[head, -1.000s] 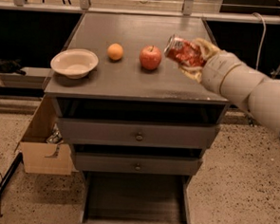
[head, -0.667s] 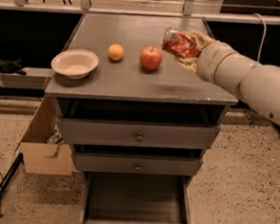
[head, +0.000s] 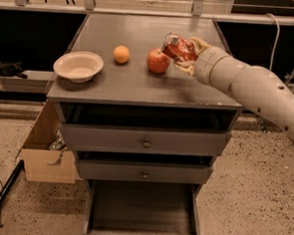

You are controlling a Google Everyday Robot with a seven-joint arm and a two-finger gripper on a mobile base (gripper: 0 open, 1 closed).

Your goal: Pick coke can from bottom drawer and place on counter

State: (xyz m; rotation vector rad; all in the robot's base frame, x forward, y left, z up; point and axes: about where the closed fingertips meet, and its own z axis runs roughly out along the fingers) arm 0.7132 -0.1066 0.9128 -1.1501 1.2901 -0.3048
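While the gripper (head: 184, 56) hung over the counter (head: 114, 85), clamped on the tilted coke can (head: 177, 47) just beside the apple (head: 157, 62), the sound move seemed: right the can, lower onto bare top away from the apple, then release. Bottom drawer (head: 141, 211) stood open. Can's near end was hidden in the grip.

My arm (head: 253, 88) is a thick off-white tube, ringed at the wrist, dotted with small dark holes; my tan fingers (head: 196, 42) sit above the tabletop (head: 114, 82) near its right edge.
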